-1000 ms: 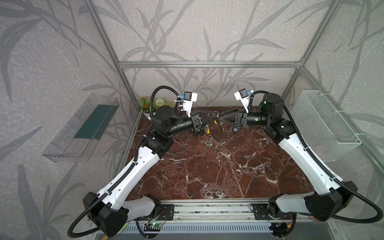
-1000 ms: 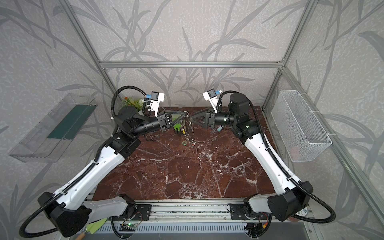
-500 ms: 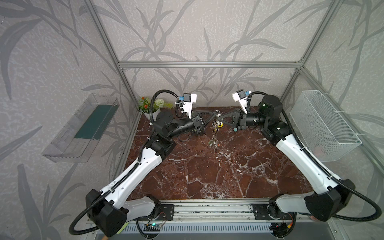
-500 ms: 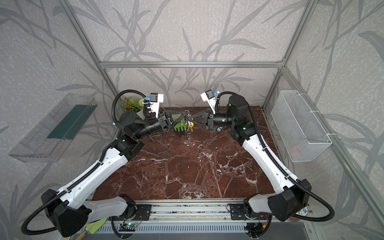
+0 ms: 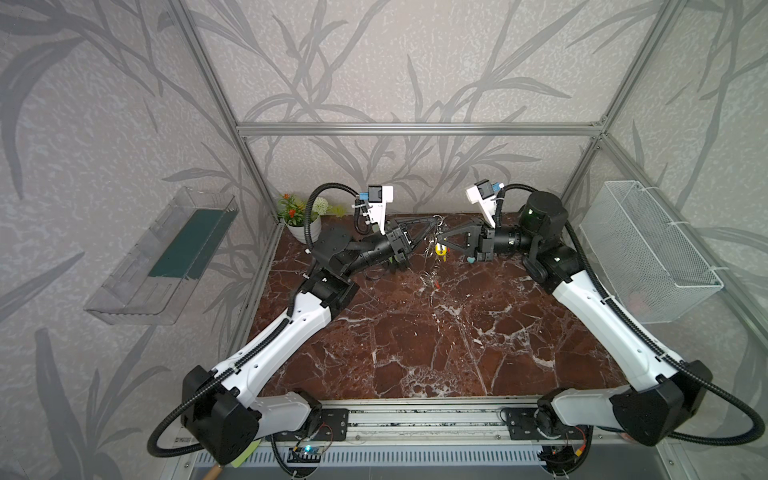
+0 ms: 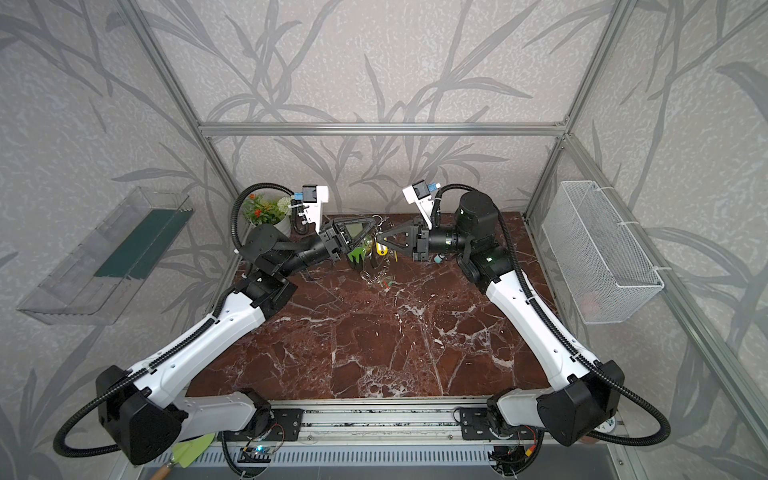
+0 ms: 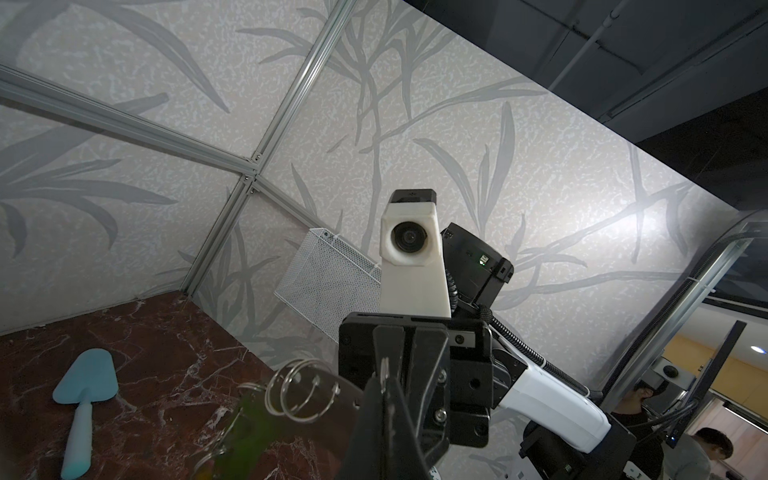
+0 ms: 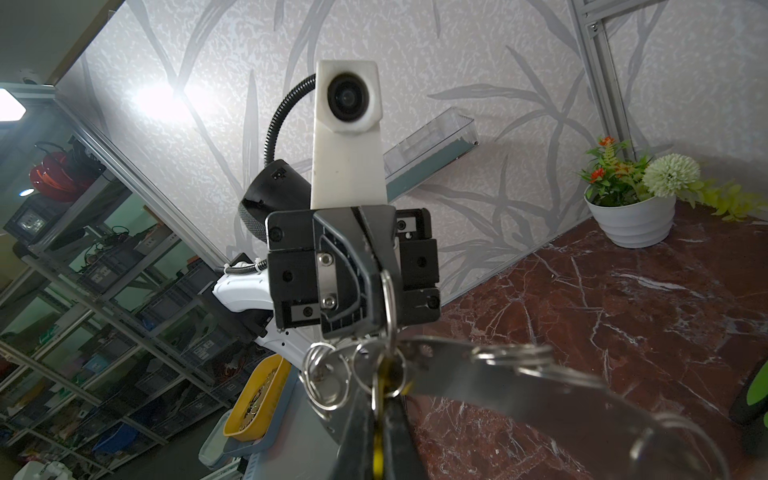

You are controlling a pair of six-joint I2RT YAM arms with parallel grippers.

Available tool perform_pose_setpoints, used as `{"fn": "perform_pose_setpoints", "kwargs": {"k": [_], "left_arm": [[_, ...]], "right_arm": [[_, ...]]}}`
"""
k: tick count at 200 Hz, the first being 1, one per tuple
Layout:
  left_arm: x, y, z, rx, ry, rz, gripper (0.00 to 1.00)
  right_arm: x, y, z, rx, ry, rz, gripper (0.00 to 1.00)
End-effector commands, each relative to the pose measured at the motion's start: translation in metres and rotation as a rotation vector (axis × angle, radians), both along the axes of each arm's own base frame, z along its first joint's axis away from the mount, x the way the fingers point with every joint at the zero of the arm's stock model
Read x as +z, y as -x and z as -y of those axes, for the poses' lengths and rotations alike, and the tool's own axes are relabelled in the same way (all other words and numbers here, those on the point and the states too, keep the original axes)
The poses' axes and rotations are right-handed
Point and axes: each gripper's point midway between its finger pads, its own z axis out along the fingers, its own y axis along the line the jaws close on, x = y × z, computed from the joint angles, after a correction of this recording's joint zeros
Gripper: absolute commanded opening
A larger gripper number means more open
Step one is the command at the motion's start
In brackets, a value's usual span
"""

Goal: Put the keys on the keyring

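Left gripper [image 5: 432,225] was clamped on a rim loop of the keyring [image 8: 519,386], held above the back of the table [image 5: 415,340], tip to tip with the right gripper [image 5: 441,239], which was pinched on the yellow key [image 5: 440,249]. Both top views showed that key dangling under the 2 tips. Only the right wrist view showed the keyring's flat grey band and yellow between the fingers [image 8: 357,415]. Only the left wrist view showed a whole teal trowel [image 7: 85,382].
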Motion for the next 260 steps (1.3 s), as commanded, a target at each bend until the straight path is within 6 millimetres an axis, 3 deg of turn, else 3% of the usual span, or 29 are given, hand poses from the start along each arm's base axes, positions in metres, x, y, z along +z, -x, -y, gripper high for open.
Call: {"fn": "perform_pose_setpoints", "kwargs": {"k": [1,72,143,236,260], "left_arm": [[0.037,0.020,0.000,-0.048,0.062,0.103,0.00],[0.030,0.023,0.012,-0.069,0.027,0.096,0.00],[0.026,0.025,0.008,-0.039,-0.021,0.103,0.00],[0.025,0.028,0.002,-0.019,-0.045,0.113,0.00],[0.025,0.026,0.000,-0.002,-0.048,0.112,0.00]], "right_arm": [[0.008,0.010,-0.002,0.050,-0.017,0.024,0.00],[0.006,0.003,-0.007,0.047,-0.006,0.015,0.00],[0.006,0.000,0.016,-0.050,0.015,0.008,0.00],[0.001,-0.001,0.022,-0.069,0.027,-0.012,0.00],[-0.004,-0.001,0.023,-0.073,0.033,-0.026,0.05]]}}
